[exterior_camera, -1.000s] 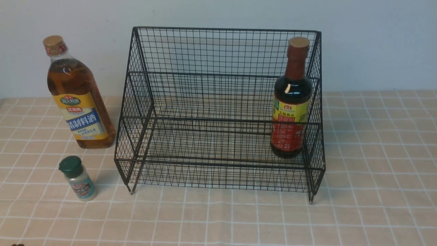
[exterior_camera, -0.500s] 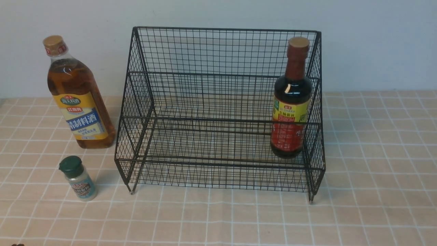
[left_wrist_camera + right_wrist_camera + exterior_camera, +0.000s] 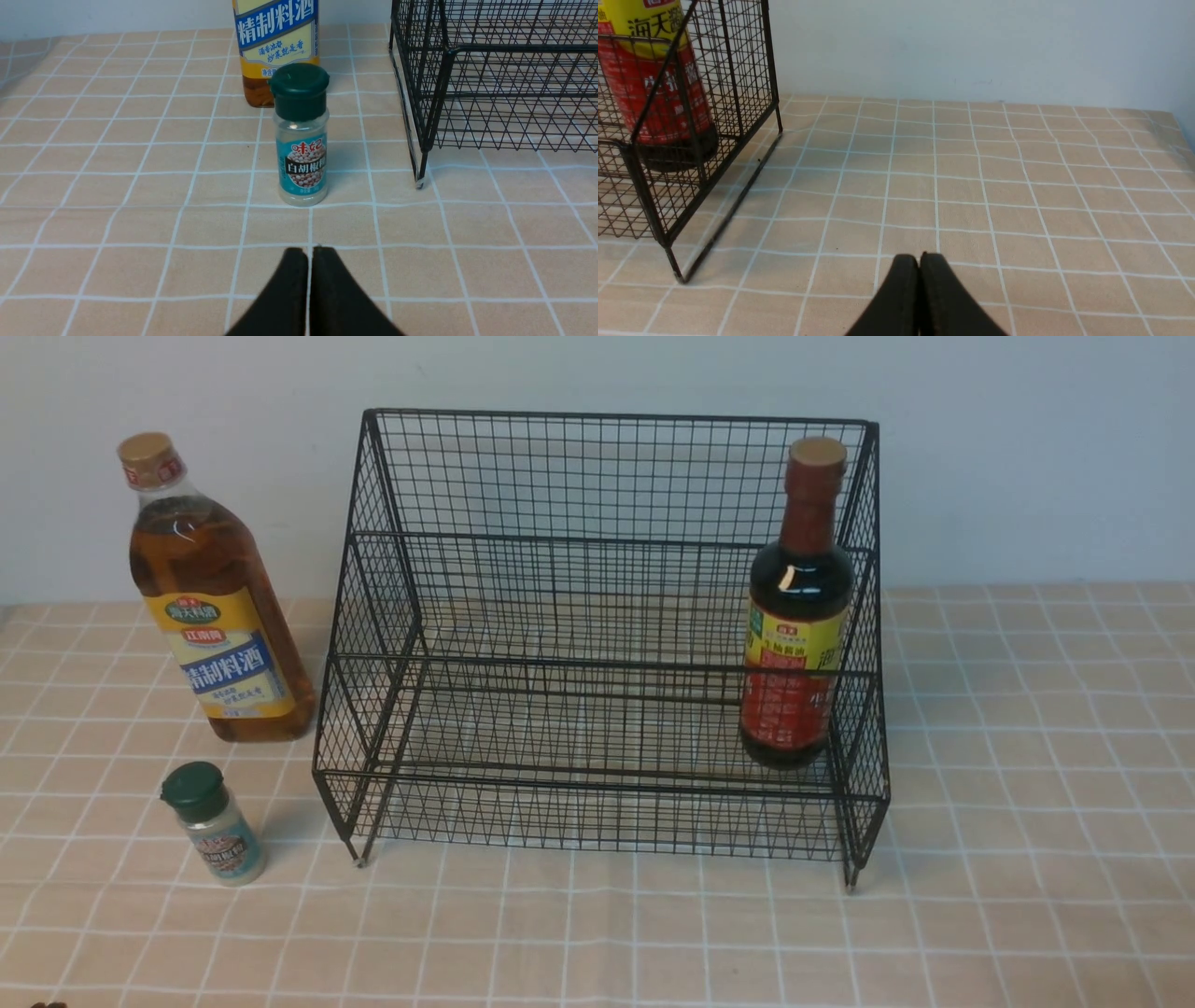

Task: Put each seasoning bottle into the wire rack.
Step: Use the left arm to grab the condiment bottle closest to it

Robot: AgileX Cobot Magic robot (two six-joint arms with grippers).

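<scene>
The black wire rack [image 3: 597, 476] stands mid-table. The dark sauce bottle [image 3: 795, 616] with a red-yellow label stands upright on its lower tier at the right end; it also shows in the right wrist view [image 3: 654, 84]. The tall amber bottle [image 3: 215, 607] stands on the table left of the rack. The tiny green-capped shaker [image 3: 210, 826] stands in front of it. My left gripper [image 3: 309, 250] is shut and empty, a short way from the shaker [image 3: 301, 140]. My right gripper [image 3: 919, 257] is shut and empty, over bare cloth to the right of the rack [image 3: 733, 84].
A tan checked cloth [image 3: 1027, 803] covers the table up to a pale wall behind. The rack's front left leg [image 3: 420, 163] stands close to the shaker. Neither arm shows in the front view.
</scene>
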